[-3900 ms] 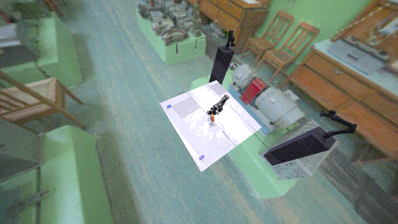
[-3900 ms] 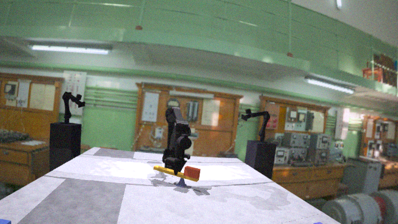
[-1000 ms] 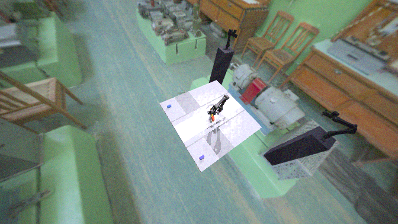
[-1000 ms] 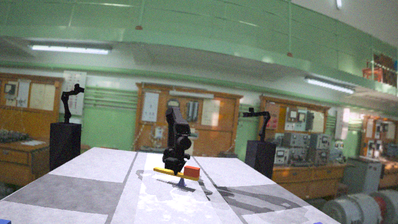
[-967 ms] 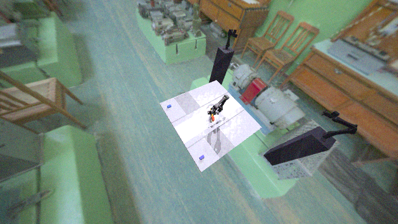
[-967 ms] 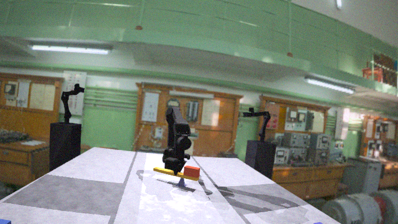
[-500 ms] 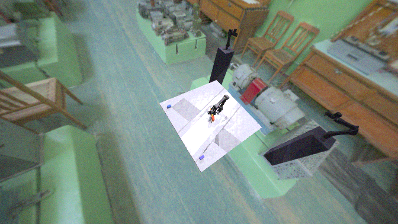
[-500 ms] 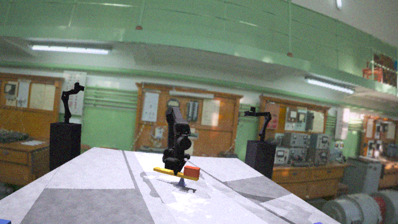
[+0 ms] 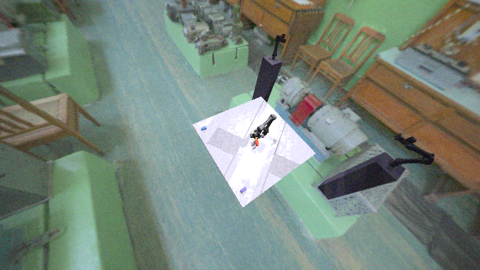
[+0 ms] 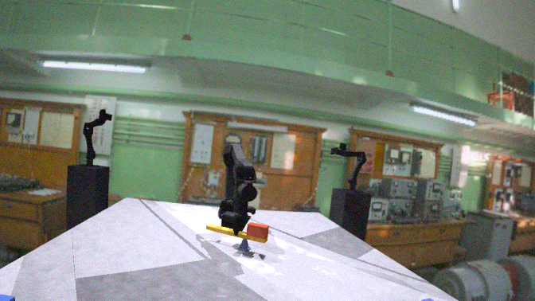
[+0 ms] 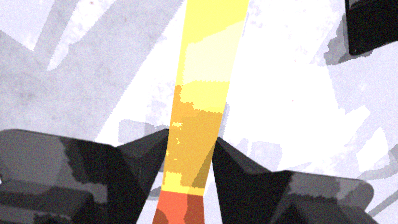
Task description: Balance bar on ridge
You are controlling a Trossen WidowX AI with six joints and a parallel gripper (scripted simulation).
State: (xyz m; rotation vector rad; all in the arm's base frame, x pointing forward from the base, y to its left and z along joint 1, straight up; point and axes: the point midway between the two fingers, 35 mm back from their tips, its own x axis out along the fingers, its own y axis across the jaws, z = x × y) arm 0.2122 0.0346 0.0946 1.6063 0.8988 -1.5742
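The yellow bar [image 10: 219, 229] [image 11: 200, 125] [image 9: 256, 143] carries a red block [image 10: 257, 231] [image 11: 179, 209] on one end. My gripper [image 10: 236, 232] [image 11: 191, 138] is shut on the bar, close beside the red block. The bar is off the table [image 9: 250, 168] [image 10: 119, 239]. In the exterior view it slopes down toward the red block's end; how much of that is real tilt is unclear. The small dark blue ridge [image 10: 244, 246] stands on the table under the bar, between the fingers and the block's end. Whether bar and ridge touch cannot be told.
A blue block [image 9: 203, 128] lies near the table's left corner and another blue block [image 9: 243, 190] near its front corner. Two dark pedestals [image 10: 87, 195] [image 10: 349, 211] with black arms stand beyond the table. Shadows cross the table top.
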